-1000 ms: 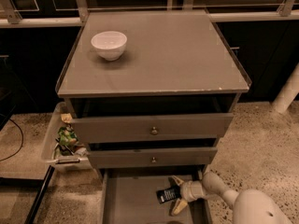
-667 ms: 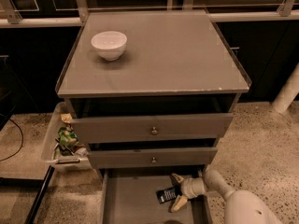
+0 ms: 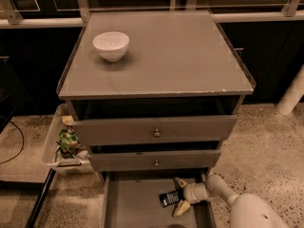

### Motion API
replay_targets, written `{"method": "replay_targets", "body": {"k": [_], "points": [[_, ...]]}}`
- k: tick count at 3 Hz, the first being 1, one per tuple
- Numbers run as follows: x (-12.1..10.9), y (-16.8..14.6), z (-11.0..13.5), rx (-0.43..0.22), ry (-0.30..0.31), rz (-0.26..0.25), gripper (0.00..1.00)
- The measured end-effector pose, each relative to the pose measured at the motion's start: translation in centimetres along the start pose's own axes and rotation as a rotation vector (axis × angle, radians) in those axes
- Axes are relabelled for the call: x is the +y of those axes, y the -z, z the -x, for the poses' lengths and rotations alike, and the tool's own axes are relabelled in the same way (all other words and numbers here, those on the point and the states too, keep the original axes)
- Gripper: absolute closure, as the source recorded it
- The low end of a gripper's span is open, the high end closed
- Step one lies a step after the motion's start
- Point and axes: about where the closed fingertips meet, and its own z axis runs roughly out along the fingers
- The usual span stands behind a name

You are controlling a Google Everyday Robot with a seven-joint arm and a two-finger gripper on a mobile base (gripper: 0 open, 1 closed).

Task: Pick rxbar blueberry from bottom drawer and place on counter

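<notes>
The rxbar blueberry (image 3: 167, 199), a small dark wrapper with white print, lies on the floor of the open bottom drawer (image 3: 133, 205), right of its middle. My gripper (image 3: 177, 196) reaches into the drawer from the right, low over the floor. Its two pale fingers (image 3: 181, 182) are spread apart, one beyond the bar and one nearer, with the bar's right end between them. The counter (image 3: 171, 56) is the flat grey cabinet top above.
A white bowl (image 3: 111, 45) stands on the counter's back left. The two upper drawers with round knobs (image 3: 156, 133) are slightly pulled out above the bottom drawer. A white bin (image 3: 64, 144) with green packets sits left of the cabinet. Speckled floor lies to the right.
My gripper has hardly moved inside the drawer; its fingers still straddle the bar's end. The bar has not moved.
</notes>
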Motion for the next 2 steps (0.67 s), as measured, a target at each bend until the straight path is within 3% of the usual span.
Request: {"method": "replay_targets", "body": {"k": [1,2], "points": [[-0.11,-0.21,-0.14,0.006,0.000,-0.009,0.00],[-0.10,-0.22,-0.14,0.006,0.000,-0.009,0.14]]}}
